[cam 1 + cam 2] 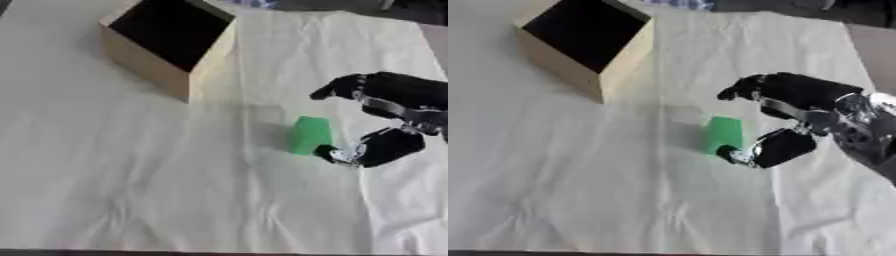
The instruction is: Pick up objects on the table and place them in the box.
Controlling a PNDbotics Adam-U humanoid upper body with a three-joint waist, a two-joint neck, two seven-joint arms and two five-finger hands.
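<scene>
A small green block (pixel 310 134) stands on the white-covered table, right of centre. My right hand (pixel 394 102) comes in from the right edge and is open around the block's right side: the fingers (pixel 337 88) arch above and behind it, and the thumb (pixel 337 153) sits at its lower right corner, touching or nearly touching. The block rests on the cloth. An open wooden box (pixel 166 42) with a dark inside stands at the upper left. My left hand shows in neither view.
A wrinkled white cloth (pixel 157 175) covers most of the table. The table's dark front edge runs along the bottom of the views. Dark shapes lie beyond the far edge at the top right.
</scene>
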